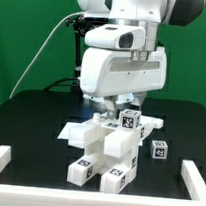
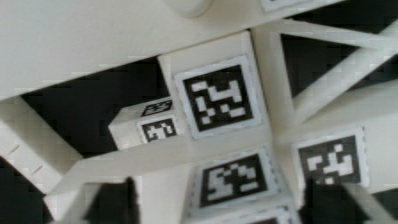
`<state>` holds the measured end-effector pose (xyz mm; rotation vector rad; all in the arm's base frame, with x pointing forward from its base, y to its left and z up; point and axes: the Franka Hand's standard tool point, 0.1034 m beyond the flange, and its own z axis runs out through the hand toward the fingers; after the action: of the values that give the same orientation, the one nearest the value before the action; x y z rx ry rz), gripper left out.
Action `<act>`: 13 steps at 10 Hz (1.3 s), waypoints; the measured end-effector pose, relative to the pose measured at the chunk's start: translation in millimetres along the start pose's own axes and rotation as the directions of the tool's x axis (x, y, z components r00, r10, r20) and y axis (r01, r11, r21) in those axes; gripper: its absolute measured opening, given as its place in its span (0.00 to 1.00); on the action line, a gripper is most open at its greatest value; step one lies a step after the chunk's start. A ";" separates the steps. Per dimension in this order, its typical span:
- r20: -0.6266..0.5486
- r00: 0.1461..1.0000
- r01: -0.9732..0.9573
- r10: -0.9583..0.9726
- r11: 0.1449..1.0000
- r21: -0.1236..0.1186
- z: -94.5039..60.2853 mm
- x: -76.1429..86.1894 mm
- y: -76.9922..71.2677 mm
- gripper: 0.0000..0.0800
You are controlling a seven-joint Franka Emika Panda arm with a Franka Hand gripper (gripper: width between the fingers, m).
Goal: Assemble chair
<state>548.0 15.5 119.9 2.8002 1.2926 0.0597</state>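
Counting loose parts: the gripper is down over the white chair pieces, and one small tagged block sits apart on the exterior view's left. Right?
No: the small tagged block sits apart on the exterior view's right, not left, as that view shows. The gripper is down over the chair pieces.

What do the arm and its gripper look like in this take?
The arm is glossy white with rounded shells and a dark grey section at an upper joint. The gripper has a boxy white body; its fingers look dark in the wrist view. A thin black cable runs behind. No markings are legible.
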 end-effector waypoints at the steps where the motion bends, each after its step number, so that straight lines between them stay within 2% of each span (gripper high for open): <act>1: 0.000 0.999 -0.033 0.033 0.999 0.000 0.2 0.0 -0.1 0.53; 2: 0.000 0.995 -0.103 0.103 0.995 0.001 0.4 0.0 -0.2 0.36; 5: 0.000 0.957 -0.291 0.291 0.957 0.001 0.5 0.0 -0.3 0.36; 8: 0.000 0.862 -0.507 0.507 0.862 0.002 0.6 0.3 -0.6 0.36; 10: -0.010 0.777 -0.629 0.629 0.777 0.003 1.0 0.1 0.4 0.36; 12: -0.009 0.608 -0.794 0.794 0.608 0.012 1.4 1.7 -1.2 0.36; 13: -0.007 0.532 -0.846 0.847 0.532 0.029 1.1 1.1 0.5 0.36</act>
<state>549.2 15.9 118.9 3.1289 -0.2252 0.1108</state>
